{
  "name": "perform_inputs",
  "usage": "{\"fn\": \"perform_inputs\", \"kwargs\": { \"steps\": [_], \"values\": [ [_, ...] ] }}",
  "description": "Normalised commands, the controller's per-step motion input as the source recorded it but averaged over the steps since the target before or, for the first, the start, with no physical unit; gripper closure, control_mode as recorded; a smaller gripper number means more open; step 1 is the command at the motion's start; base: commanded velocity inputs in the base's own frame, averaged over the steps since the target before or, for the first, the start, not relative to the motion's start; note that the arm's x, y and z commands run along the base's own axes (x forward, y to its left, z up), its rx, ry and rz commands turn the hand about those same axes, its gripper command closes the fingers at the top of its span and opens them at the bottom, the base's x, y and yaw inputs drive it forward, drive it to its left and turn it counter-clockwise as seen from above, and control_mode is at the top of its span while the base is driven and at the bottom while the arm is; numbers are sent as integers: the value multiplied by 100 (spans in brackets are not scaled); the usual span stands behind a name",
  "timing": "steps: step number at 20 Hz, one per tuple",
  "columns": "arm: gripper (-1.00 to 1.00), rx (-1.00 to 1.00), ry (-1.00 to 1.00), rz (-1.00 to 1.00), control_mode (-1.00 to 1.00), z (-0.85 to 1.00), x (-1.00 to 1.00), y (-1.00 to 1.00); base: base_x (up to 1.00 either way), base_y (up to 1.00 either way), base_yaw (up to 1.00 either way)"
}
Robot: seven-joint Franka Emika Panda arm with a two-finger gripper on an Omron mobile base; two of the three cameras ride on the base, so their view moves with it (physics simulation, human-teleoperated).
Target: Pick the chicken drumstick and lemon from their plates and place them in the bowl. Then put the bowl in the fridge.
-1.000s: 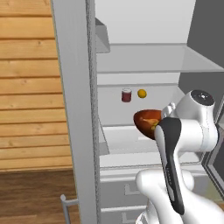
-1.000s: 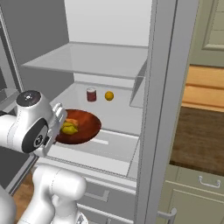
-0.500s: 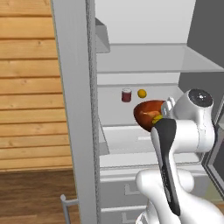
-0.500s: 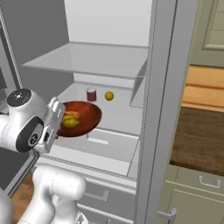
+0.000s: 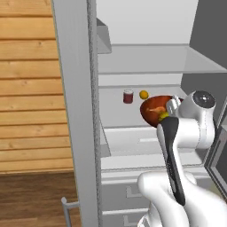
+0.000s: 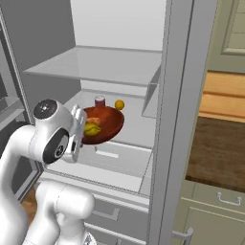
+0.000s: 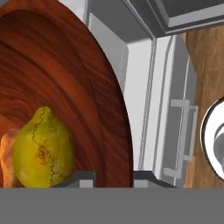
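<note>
Fridge (image 5: 146, 66) open, white inside, glass shelf above, drawers below. Gripper (image 6: 80, 128) clamped on rim of bowl (image 6: 106, 125), one fingertip (image 7: 83, 177) inside the rim, the other outside. Bowl held tilted, up off the lower fridge shelf (image 6: 119, 160), inside the fridge opening; in left base view, bowl (image 5: 153, 108) just ahead of the white wrist. Lemon (image 7: 43, 148) resting low in the bowl, near the gripped rim, also seen from the right base view (image 6: 92, 129). Chicken drumstick (image 7: 7, 155) touching the lemon, mostly hidden behind it in hand view; orange-brown piece (image 6: 94, 121) beside the lemon in right base view. Small dark-red jar (image 5: 128, 96) and small orange fruit (image 5: 143, 94) at back of the same shelf, side by side, well behind the bowl. Fridge door edge (image 5: 77, 111) left of the opening in left base view, wooden wall (image 5: 26, 84) beyond. Green-grey cabinets (image 6: 210, 215) at right in right base view.
</note>
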Motion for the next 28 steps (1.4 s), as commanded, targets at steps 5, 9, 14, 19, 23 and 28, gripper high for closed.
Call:
{"fn": "perform_inputs", "kwargs": {
  "steps": [5,9,14,19,23,28],
  "values": [
    [100,-1,0,0,-100,-44,56,-16,0,0,0],
    [100,0,0,0,-100,-6,75,-9,0,0,0],
    [100,0,1,0,-100,-6,58,-16,0,0,0],
    [100,0,3,0,-100,-30,45,-34,0,0,0],
    [100,0,1,0,-100,-15,39,-45,0,0,0],
    [100,0,0,0,-100,-9,15,-31,0,0,0]
  ]
}}
